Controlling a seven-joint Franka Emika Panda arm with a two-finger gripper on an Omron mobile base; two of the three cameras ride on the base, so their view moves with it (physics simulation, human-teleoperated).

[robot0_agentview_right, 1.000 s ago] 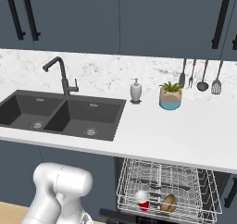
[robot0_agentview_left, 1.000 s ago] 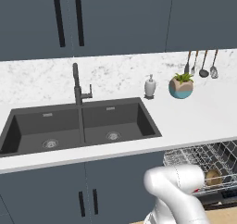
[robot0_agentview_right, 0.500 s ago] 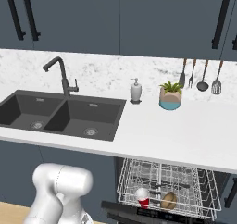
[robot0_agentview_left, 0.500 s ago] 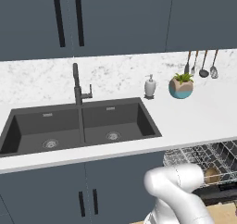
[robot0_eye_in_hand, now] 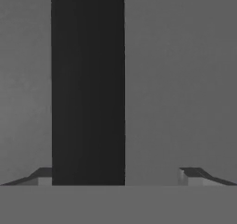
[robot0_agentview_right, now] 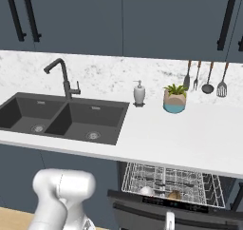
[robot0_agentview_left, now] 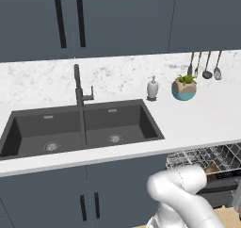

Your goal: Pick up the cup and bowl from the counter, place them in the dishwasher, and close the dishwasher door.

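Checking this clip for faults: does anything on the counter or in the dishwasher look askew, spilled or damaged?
Nothing stands out. The soap bottle and plant pot stand upright on the counter, and the utensils hang straight. The cup and bowl sit in the rack of the dishwasher, behind the partly raised dishwasher door. No spill shows.

The cup (robot0_agentview_right: 146, 191) and bowl (robot0_agentview_right: 174, 195) sit side by side in the dishwasher (robot0_agentview_right: 171, 184) rack (under the counter (robot0_agentview_right: 190, 138)), behind the door (robot0_agentview_right: 161, 212) facing the pincer (robot0_eye_in_hand: 118, 177).
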